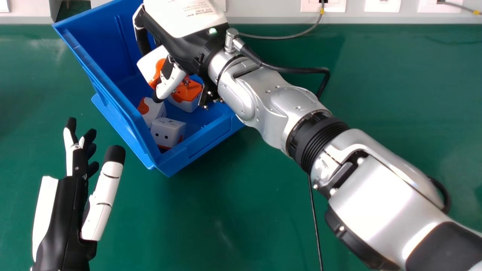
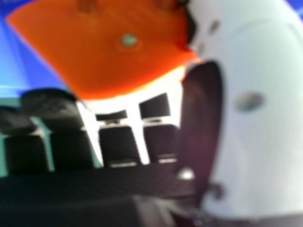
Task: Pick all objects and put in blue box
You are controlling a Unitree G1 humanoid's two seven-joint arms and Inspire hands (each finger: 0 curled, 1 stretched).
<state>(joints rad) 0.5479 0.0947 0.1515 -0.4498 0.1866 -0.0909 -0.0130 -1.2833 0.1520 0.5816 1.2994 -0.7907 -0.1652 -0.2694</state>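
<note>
My right hand (image 1: 180, 41) is over the blue box (image 1: 124, 109), curled round a white and orange block (image 1: 150, 62) that hangs tilted inside the walls, its thumb against the orange part. In the right hand view, the thumb of my right hand (image 2: 260, 137) borders the held block (image 2: 118, 52), whose orange face is close to the camera. Beneath the hand lie an orange-topped white block (image 1: 186, 98), a white block with an orange patch (image 1: 153, 111) and a white block with black dots (image 1: 168, 132). My left hand (image 1: 66, 210) is open, palm inward, left of the box's front corner.
The green table (image 1: 233, 203) extends around the box. Wall sockets (image 1: 323, 5) and a grey cable (image 1: 290, 37) are along the back edge. My right forearm crosses the table diagonally, with a black cable (image 1: 315, 222) below it.
</note>
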